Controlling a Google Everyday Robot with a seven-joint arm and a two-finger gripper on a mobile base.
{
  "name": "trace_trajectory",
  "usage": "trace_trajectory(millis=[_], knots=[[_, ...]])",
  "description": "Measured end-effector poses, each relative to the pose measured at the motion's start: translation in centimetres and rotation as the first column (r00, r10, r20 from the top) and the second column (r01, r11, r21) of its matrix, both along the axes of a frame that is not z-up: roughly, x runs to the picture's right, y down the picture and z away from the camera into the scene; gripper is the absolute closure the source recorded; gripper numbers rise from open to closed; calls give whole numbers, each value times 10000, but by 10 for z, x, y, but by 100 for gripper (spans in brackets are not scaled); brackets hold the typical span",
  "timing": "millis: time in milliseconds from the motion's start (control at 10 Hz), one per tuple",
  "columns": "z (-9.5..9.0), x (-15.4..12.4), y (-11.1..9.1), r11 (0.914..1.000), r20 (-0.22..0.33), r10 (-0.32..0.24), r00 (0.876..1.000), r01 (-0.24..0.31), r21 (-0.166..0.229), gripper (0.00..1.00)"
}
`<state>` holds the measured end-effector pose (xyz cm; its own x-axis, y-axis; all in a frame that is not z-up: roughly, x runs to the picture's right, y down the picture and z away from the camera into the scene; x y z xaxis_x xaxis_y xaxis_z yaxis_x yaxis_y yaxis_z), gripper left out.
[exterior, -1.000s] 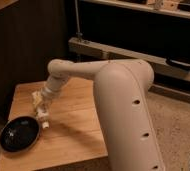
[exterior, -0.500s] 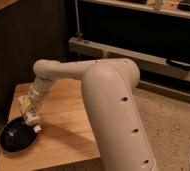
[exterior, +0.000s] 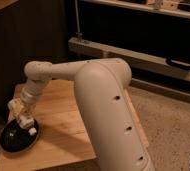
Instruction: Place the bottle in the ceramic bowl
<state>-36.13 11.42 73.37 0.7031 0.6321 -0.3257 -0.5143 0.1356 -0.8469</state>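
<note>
Pale wood makes up the surface, a small table whose front edge lies nearest the camera, and the big cream forearm of the robot rises past its right side and fills the middle of the view. At the front left corner of the surface sits the ceramic bowl, glossy black and shallow, its rim close to the table's left edge. Over the bowl's right part hangs the gripper, pointing down at the end of the slim wrist. The bottle, a small pale thing with a white end, shows just below the gripper, over the bowl's right rim; whether it touches the bowl cannot be made out. The gripper is clamped on the bottle. Above the gripper the wrist climbs to a rounded elbow joint, from which the arm runs right to join the forearm. Beyond the surface stands a dark cabinet on the left. Farther back, on the right, a low metal shelf crosses the view above a speckled floor.
</note>
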Motion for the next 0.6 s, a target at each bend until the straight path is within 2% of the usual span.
trace_trajectory(millis=[200, 600], knots=[[0, -9, 7, 9994, 107, -157, 9998, 154, 311, 84], [2, -29, 27, 9954, 203, -659, 9976, 643, 716, 44]])
